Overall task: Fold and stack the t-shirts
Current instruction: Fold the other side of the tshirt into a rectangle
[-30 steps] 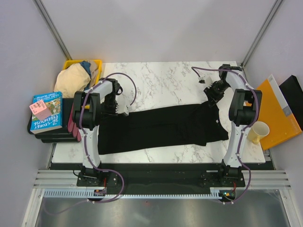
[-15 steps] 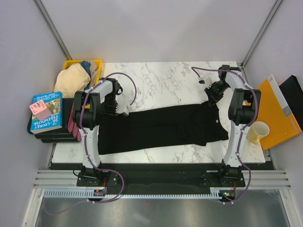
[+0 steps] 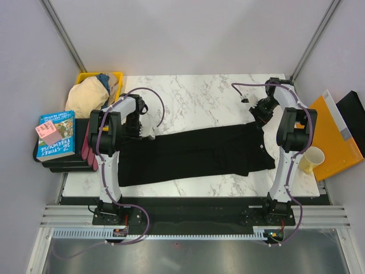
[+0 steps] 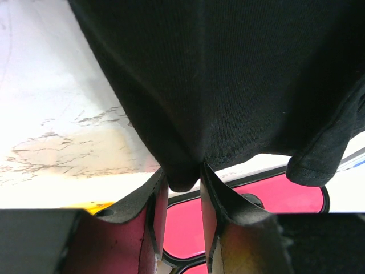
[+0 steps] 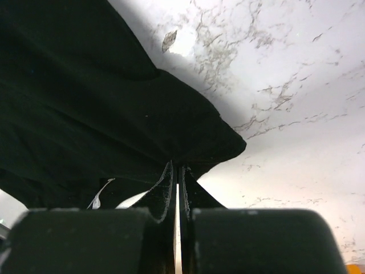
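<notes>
A black t-shirt (image 3: pixel 194 154) lies stretched across the marble table, wide from left to right. My left gripper (image 3: pixel 149 136) is shut on the shirt's far left corner; in the left wrist view the black cloth (image 4: pixel 228 74) bunches between the fingers (image 4: pixel 155 197). My right gripper (image 3: pixel 256 121) is shut on the shirt's far right corner; in the right wrist view the black cloth (image 5: pixel 91 103) is pinched at the fingertips (image 5: pixel 170 174) just above the marble. A white label (image 5: pixel 98 194) hangs under the shirt.
A yellow bin (image 3: pixel 117 77) with beige and blue clothes (image 3: pixel 86 96) sits at the far left. Pink objects (image 3: pixel 89 145) and a stack of books (image 3: pixel 56 136) stand off the table's left edge. An orange folder (image 3: pixel 331 137) and a cream mug (image 3: pixel 312 157) lie at the right.
My right gripper has moved slightly to the right and farther back, drawing the shirt's right corner tauter. The left arm has not moved.
</notes>
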Robot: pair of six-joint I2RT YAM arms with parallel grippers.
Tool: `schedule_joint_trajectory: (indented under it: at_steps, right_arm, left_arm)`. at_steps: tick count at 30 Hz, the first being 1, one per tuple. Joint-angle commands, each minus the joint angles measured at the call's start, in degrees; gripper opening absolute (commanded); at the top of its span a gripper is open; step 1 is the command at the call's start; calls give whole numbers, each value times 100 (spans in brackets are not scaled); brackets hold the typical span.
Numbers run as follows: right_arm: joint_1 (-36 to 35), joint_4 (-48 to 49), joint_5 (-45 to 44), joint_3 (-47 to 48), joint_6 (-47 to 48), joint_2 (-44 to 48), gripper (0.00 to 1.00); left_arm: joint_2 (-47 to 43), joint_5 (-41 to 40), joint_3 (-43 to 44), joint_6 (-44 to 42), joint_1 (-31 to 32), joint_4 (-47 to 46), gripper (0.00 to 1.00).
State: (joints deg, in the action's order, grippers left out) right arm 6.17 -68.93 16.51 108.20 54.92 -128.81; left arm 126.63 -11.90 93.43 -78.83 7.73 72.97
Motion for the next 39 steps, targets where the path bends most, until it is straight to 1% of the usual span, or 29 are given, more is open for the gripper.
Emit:
schedule_joint_trajectory:
  at_steps: [1, 10, 11, 12, 13, 14, 17, 19, 20, 22, 26, 27, 28, 30, 32, 34, 35, 36, 37, 38, 39]
  right_arm:
    - [59, -147, -368, 8, 353, 252, 0]
    - [59, -183, -781, -291, 643, 216, 0]
    - [68, -183, -799, -334, 652, 216, 3]
    - [59, -235, -807, -335, 678, 216, 12]
    - [59, -270, -799, -326, 687, 216, 23]
    - [59, -279, -790, -309, 678, 234, 40]
    - [59, -279, -711, -265, 722, 330, 46]
    - [59, -288, -632, -151, 696, 383, 47]
    - [59, -314, -597, -2, 687, 383, 48]
    - [59, -332, -466, 174, 661, 410, 49]
    - [33, -464, -211, 814, 556, 410, 49]
    - [16, -490, -158, 903, 538, 418, 49]
    - [-2, -508, -105, 1000, 529, 410, 49]
    - [-116, -543, -8, 1159, 529, 445, 48]
    - [-274, -543, 62, 1194, 555, 471, 47]
    - [-380, -543, 124, 1186, 555, 480, 42]
    - [-485, -526, 141, 1142, 547, 437, 34]
    - [-529, -508, 194, 1124, 512, 419, 30]
    - [-582, -490, 212, 1089, 477, 384, 27]
    - [-582, -482, 238, 1072, 450, 314, 26]
    - [-739, -481, 264, 1054, 415, 287, 26]
  left_arm:
    - [283, 329, -35, 52, -43, -81, 36]
    - [292, 302, 9, 43, -43, -46, 36]
    - [284, 302, 9, 34, -43, -55, 36]
    - [292, 294, 26, 43, -43, -55, 36]
    - [301, 294, 26, 34, -43, -37, 36]
    - [301, 285, 44, 34, -43, -37, 36]
    - [301, 285, 61, 25, -43, -20, 36]
    - [310, 285, 97, 17, -43, -11, 36]
    - [319, 285, 105, 25, -43, -11, 36]
    - [310, 285, 149, 25, -34, -2, 36]
    - [249, 285, 325, 69, -34, 33, 38]
    - [170, 311, 438, 61, -34, 51, 40]
    - [117, 390, 500, 60, -26, 77, 44]
    - [12, 460, 623, 52, 18, 173, 47]
    - [-173, 548, 650, 34, 62, 226, 55]
    - [-374, 732, 624, 17, 141, 296, 63]
    - [-445, 846, 607, -1, 185, 323, 64]
    - [-490, 987, 598, -18, 203, 332, 64]
    - [-551, 1310, 598, -19, 220, 419, 63]
    - [-569, 1444, 632, -19, 247, 489, 62]
    - [-569, 1575, 633, -19, 256, 551, 61]
